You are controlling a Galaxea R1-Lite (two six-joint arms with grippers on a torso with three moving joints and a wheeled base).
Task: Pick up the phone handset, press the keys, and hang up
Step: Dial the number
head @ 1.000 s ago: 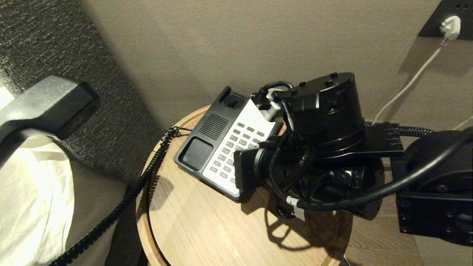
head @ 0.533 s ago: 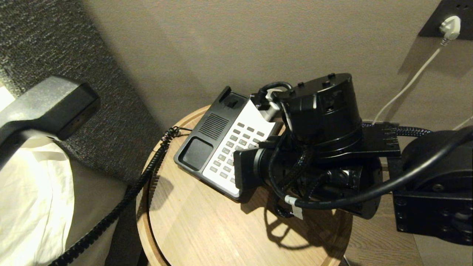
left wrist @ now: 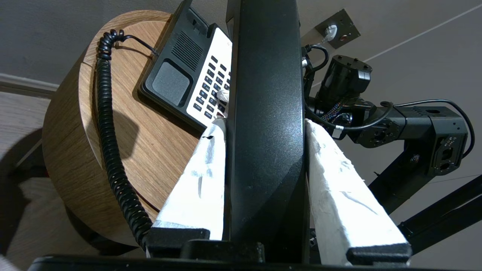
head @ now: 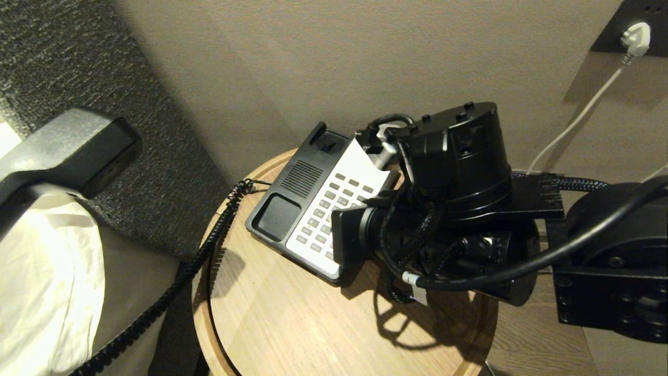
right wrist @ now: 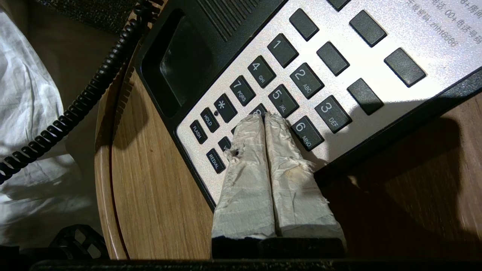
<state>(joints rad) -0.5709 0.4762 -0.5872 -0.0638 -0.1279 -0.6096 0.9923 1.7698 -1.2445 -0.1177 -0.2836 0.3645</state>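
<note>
Head view shows almost no change against a second ago: the right arm over the phone base (head: 313, 209) has shifted only a little, so I judge the key-pressing step is in progress and not finished.

The right gripper (right wrist: 263, 117) has its two white-wrapped fingers pressed together into one narrow tip, holding nothing. This tip sits on the keypad (right wrist: 297, 79), at the key that lies between the star key and the 5 key, which it mostly covers; whether the key is pushed down I cannot tell.

The phone handset (left wrist: 263, 113) is off the base, lifted at the left of the scene, well apart from the round wooden table (head: 292, 324). The left gripper (left wrist: 263, 128) is clamped on its middle, one padded finger on each side. The coiled cord (head: 209, 245) hangs from the table's left edge down toward the white bedding (head: 47, 282).

The cradle on the left part of the base is empty, so hanging up remains to be done.
</note>
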